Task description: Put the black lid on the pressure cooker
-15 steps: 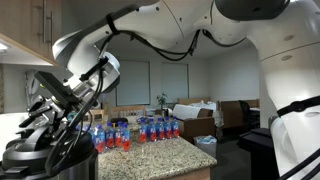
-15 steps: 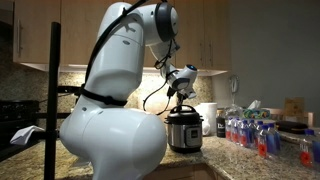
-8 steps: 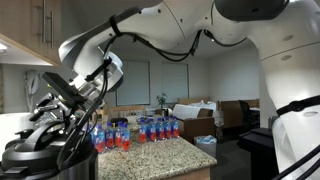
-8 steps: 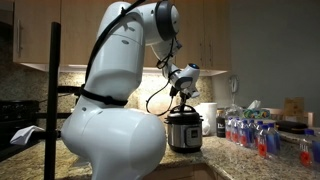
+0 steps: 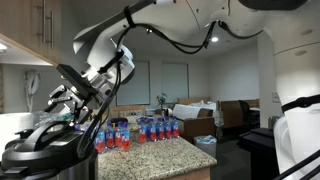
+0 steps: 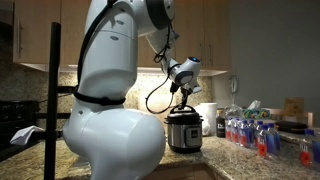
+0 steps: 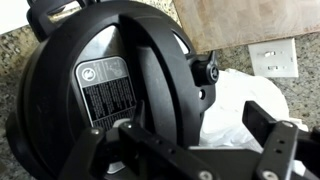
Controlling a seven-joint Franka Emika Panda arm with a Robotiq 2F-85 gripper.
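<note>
The black lid (image 7: 100, 80) sits on the pressure cooker (image 6: 185, 132) and covers its top. It fills most of the wrist view, with its raised handle running across it. In both exterior views the lid (image 5: 40, 150) (image 6: 184, 112) rests on the cooker's rim. My gripper (image 7: 190, 150) is open and empty above the lid's edge, with the handle between and below its fingers. It hangs a little above the cooker in both exterior views (image 6: 180, 88) (image 5: 68, 97).
Several water bottles (image 5: 140, 130) (image 6: 250, 130) stand on the granite counter (image 5: 170, 155). A white paper towel roll stands behind the cooker. A white plastic bag (image 7: 240, 100) lies beside it, below a light switch (image 7: 272, 58). Wall cabinets (image 6: 200, 30) hang overhead.
My gripper has risen off the lid and the arm has swung upward. The lid has stayed on the cooker.
</note>
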